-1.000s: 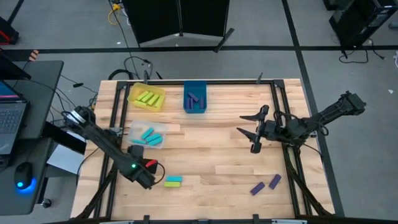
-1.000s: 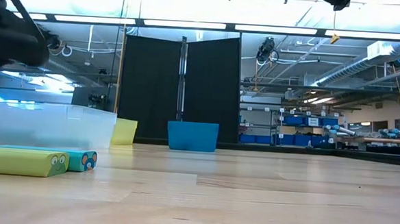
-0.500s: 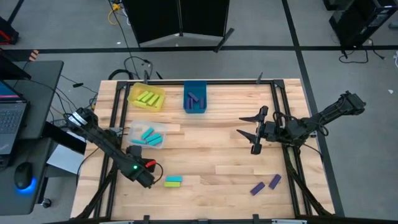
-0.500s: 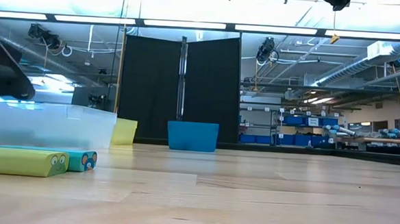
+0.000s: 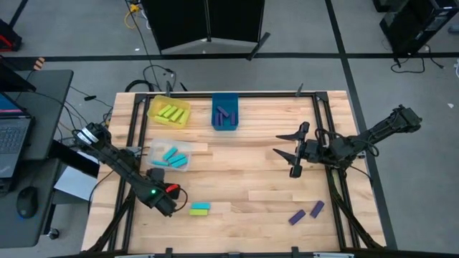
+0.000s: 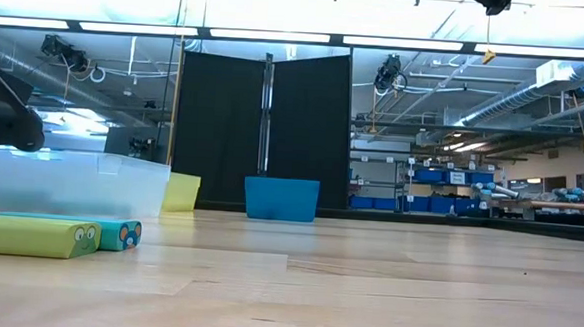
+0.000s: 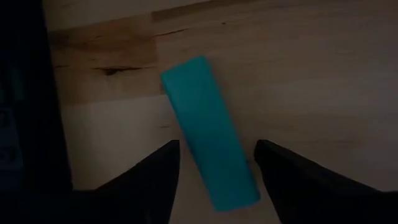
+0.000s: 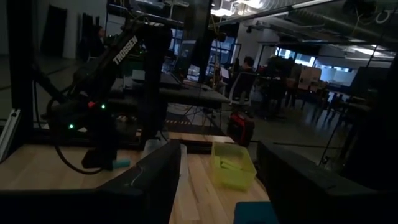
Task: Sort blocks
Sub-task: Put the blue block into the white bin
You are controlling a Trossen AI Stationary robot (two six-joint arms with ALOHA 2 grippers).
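Note:
My left gripper (image 5: pixel 169 208) is low at the table's near left, just left of a teal block (image 5: pixel 201 206) and a lime block (image 5: pixel 199 212) that lie flat side by side. In its wrist view the gripper (image 7: pixel 217 144) is open, and a teal block (image 7: pixel 208 155) lies flat on the wood between and beyond the fingers, apart from the left one. Two purple blocks (image 5: pixel 297 216) (image 5: pixel 316 208) lie flat at the near right. My right gripper (image 5: pixel 283 145) hangs open above the table's right middle, far from every block.
At the far left, a yellow bin (image 5: pixel 169 112) holds lime blocks and a blue bin (image 5: pixel 225 113) holds purple ones. A clear bin (image 5: pixel 171 156) with teal blocks sits just beyond my left arm. Black rails run along the table's left and right sides. A laptop desk (image 5: pixel 29 136) stands left.
My left arm has come down a little toward the table; it shows lower in the low view now. The blocks and bins have stayed where they were.

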